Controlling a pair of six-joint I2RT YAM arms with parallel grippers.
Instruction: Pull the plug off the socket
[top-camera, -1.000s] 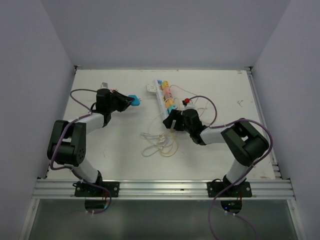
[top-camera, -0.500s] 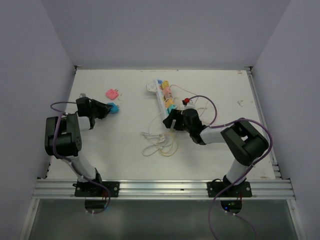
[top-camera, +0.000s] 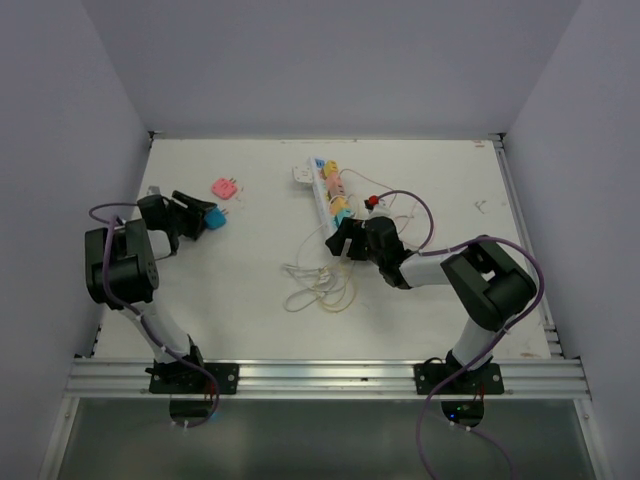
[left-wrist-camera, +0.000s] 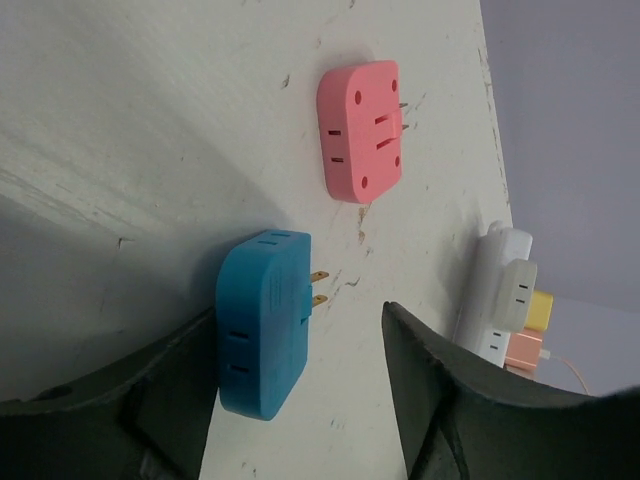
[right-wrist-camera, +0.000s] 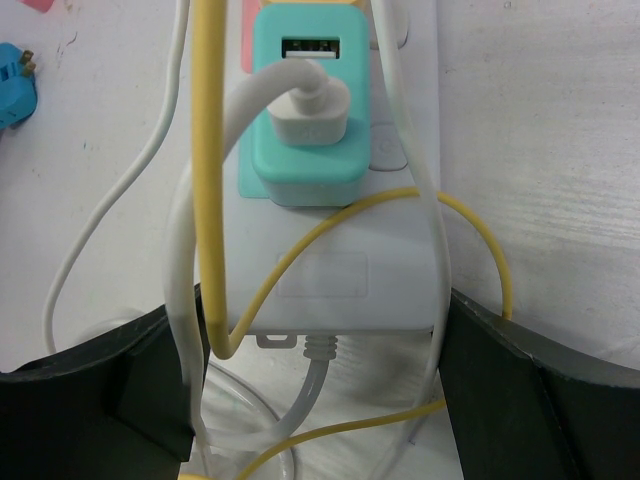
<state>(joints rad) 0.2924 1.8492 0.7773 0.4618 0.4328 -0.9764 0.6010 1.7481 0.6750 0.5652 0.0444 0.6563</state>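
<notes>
No legible txt, brand, label or nos. anywhere. Socket (right-wrist-camera: 340, 285): plain white casing, blank raised panel, nothing printed. Blue plug (left-wrist-camera: 262, 325) & pink plug (left-wrist-camera: 360, 130): slots and holes only, no markings readable. Teal adapter (right-wrist-camera: 310, 165): no print visible. Top view too small and coarse to read anything.
</notes>
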